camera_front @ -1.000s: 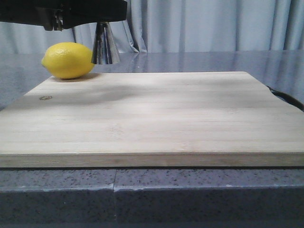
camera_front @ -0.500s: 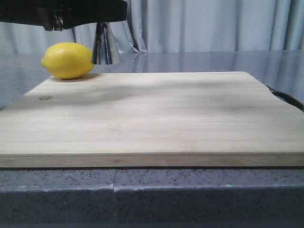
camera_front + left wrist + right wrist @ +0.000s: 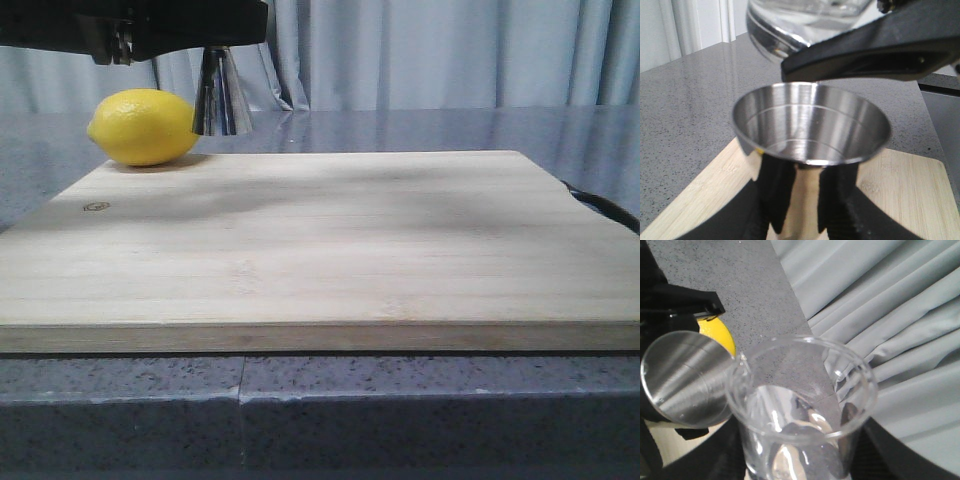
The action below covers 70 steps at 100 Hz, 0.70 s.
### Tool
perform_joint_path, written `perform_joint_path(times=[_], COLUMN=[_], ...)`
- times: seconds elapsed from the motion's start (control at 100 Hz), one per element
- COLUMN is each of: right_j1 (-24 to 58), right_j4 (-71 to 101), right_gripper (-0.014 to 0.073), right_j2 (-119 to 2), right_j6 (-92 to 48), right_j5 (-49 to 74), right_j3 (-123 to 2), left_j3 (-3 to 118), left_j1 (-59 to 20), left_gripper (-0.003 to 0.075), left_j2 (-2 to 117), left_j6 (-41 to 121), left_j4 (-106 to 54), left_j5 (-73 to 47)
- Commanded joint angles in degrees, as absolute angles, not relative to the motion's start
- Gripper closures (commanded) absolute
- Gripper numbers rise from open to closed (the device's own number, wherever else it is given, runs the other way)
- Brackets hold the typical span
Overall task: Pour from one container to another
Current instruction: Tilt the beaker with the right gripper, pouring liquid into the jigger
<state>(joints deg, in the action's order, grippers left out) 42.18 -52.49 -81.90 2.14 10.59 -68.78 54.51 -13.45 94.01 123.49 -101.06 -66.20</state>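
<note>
My left gripper (image 3: pixel 807 192) is shut on the narrow waist of the steel jigger (image 3: pixel 810 125), which it holds upright with the cup's mouth open upward. The clear glass beaker (image 3: pixel 800 390) sits between the black fingers (image 3: pixel 890 450) of my right gripper (image 3: pixel 800 455), which is shut on it. It is tilted, with its pouring lip (image 3: pixel 742 362) over the rim of the jigger (image 3: pixel 685 377). I see no stream. In the front view only the jigger's lower cone (image 3: pixel 221 95) shows, hanging above the board's far left corner under black gripper parts (image 3: pixel 130 25); the beaker is out of that view.
A yellow lemon (image 3: pixel 143 126) lies at the far left corner of the wooden cutting board (image 3: pixel 320 240), just left of the jigger. The board rests on a grey speckled counter (image 3: pixel 400 125). Grey curtains (image 3: pixel 450 50) hang behind.
</note>
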Motion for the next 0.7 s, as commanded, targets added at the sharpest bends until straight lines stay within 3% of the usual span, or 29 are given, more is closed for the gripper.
perform_joint_path(times=[0.0,0.69], right_j1=[42.2,42.2], right_j4=[-57.2,-68.3], right_gripper=[0.0283,0.0283], right_j2=[-80.8,-81.9], right_j6=[1.9,1.9], right_j5=[6.9,6.7], right_j3=[-70.9,-70.9], left_j3=[56.3,56.3], left_j1=[-14.0,-14.0], left_gripper=[0.0514,0.0514], left_j2=[91.4,91.4], left_j6=[123.1,123.1], left_j4=[-106.0,-106.0], left_j5=[-72.0,-72.0])
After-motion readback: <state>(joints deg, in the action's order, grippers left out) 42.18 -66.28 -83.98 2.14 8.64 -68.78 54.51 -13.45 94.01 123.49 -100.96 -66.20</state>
